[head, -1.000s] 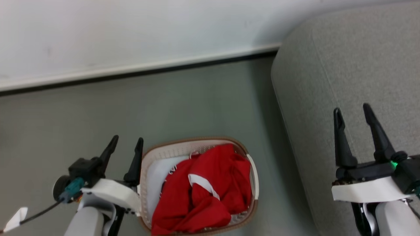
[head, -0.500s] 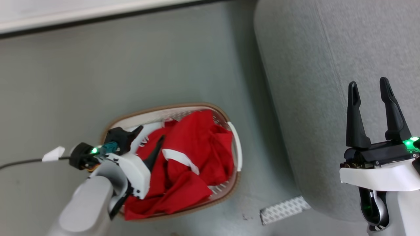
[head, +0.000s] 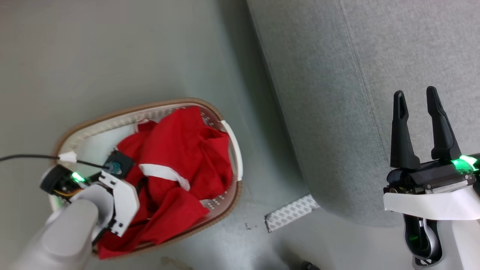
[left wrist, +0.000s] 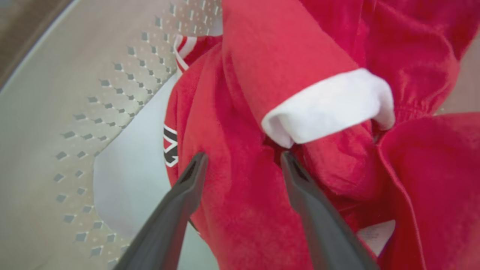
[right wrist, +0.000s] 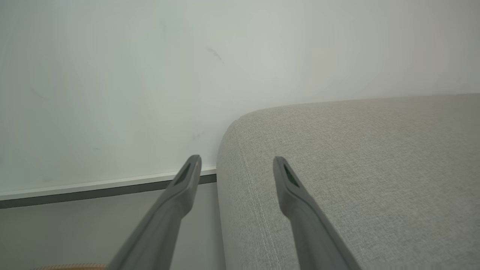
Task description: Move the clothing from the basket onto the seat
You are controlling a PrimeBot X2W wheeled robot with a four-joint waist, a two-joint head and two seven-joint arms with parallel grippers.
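The clothing [head: 183, 157], a heap of red fabric with white trim, lies in the cream basket [head: 150, 108] with the brown rim, on the floor left of the seat [head: 337, 93]. My left arm [head: 120, 197] reaches down into the basket. In the left wrist view my left gripper [left wrist: 243, 155] is open, its fingertips resting on the red clothing [left wrist: 232, 210] just below a white cuff [left wrist: 330, 105]. A black-and-white patch [left wrist: 170, 146] shows left of the fingers. My right gripper [head: 416, 97] hangs open and empty above the grey seat [right wrist: 356, 157].
The basket's plain white bottom shows beside the perforated wall [left wrist: 75, 93]. A patterned white strip [head: 290, 217] lies on the grey floor by the seat's corner. A black cable [head: 26, 157] trails off my left wrist. The white wall [right wrist: 112, 75] stands behind the seat.
The head camera has tipped downward, shifting the whole picture. My left gripper has gone from beside the basket down into it, onto the red clothing. The right gripper stays open over the seat.
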